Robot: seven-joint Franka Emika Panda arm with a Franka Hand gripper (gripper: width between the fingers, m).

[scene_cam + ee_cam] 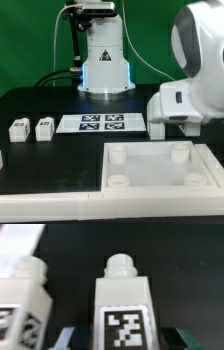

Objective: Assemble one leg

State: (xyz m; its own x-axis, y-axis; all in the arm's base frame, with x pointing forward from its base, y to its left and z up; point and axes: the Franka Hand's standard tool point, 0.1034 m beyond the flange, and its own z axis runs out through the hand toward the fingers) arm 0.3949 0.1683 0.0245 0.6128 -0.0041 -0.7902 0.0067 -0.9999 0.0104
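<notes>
In the wrist view a white leg [122, 297] lies on its side with its threaded tip pointing away and a black-and-white tag on the face towards the camera. My gripper [125, 340] is closed on this leg. One finger [68, 337] shows on each side. A second leg [22, 291] lies close beside the first. In the exterior view the arm's white hand [172, 108] hangs low behind the tray [150, 170] on that view's right. Its fingers are hidden there, but these two legs show as white blocks just below the hand.
Two more legs [18, 128] [43, 127] lie at the exterior view's left. The marker board [103, 123] lies in the middle in front of the robot base [105, 60]. A small white piece [2, 158] shows at the left edge.
</notes>
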